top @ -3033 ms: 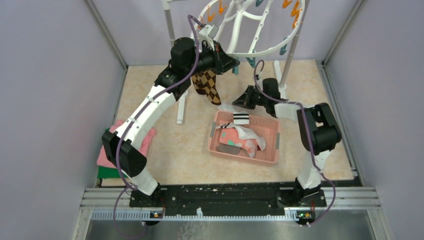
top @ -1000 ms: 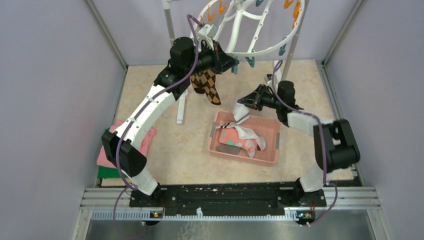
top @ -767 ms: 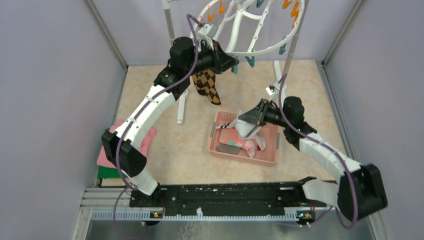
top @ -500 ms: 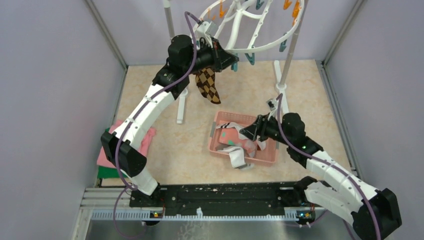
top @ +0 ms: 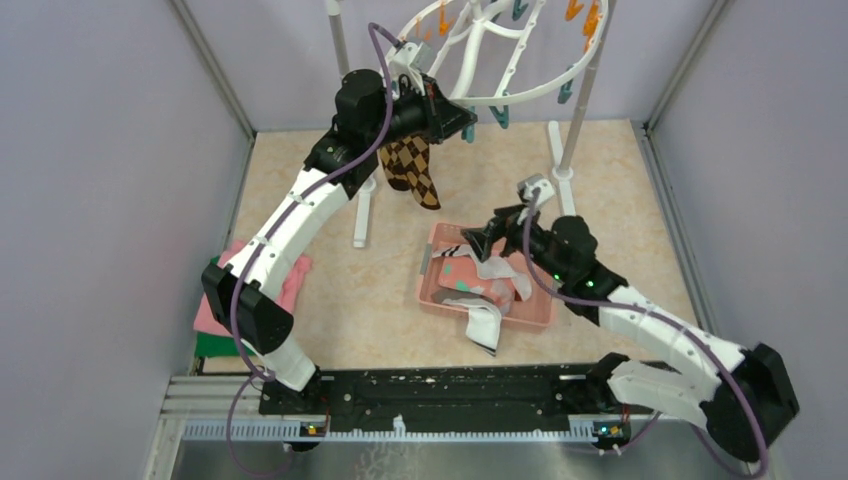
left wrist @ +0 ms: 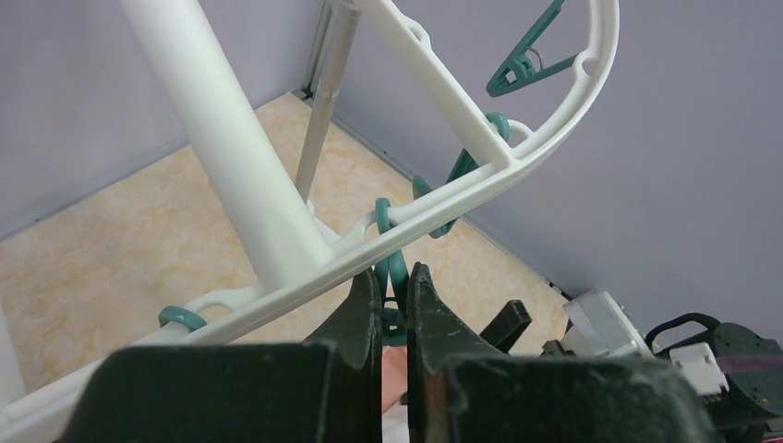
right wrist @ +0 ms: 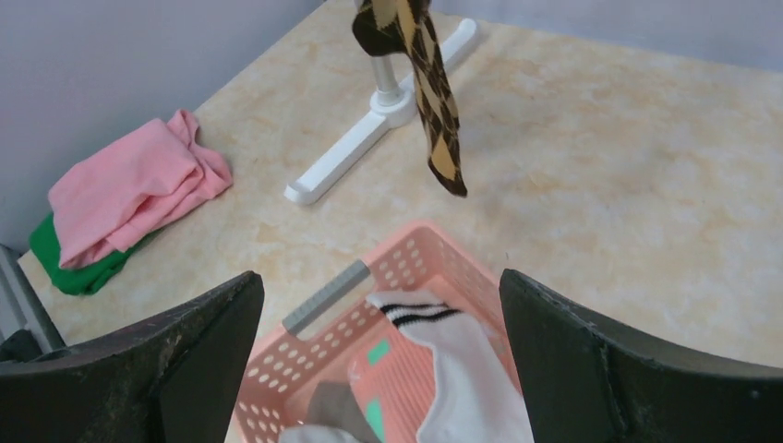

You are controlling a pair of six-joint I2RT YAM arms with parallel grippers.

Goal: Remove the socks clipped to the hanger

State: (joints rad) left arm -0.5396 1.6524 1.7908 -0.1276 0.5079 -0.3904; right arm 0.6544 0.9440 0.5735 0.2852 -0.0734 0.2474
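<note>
The white ring hanger (top: 520, 95) hangs at the back, with orange and teal clips. A brown-tan argyle sock (top: 412, 170) is still clipped to it and dangles below my left gripper (top: 462, 122). In the left wrist view that gripper (left wrist: 395, 273) is shut on a teal clip (left wrist: 382, 215) under the hanger's rim (left wrist: 462, 189). My right gripper (top: 478, 240) is open and empty above the pink basket (top: 545, 300). One white sock with black stripes (top: 485, 328) droops over the basket's near edge. Another white sock (right wrist: 462, 360) lies inside, between the right gripper's (right wrist: 379, 277) wide jaws.
A pink spotted sock (top: 465, 275) and a grey one lie in the basket (right wrist: 406, 258). Folded pink cloth (top: 215, 305) and green cloth (right wrist: 69, 268) sit at the left wall. The rack's white foot (right wrist: 369, 138) and poles (top: 578, 110) stand behind the basket.
My right gripper rose over the basket with a white sock and opened. The sock dropped and now hangs over the basket's near edge. The left arm barely moved.
</note>
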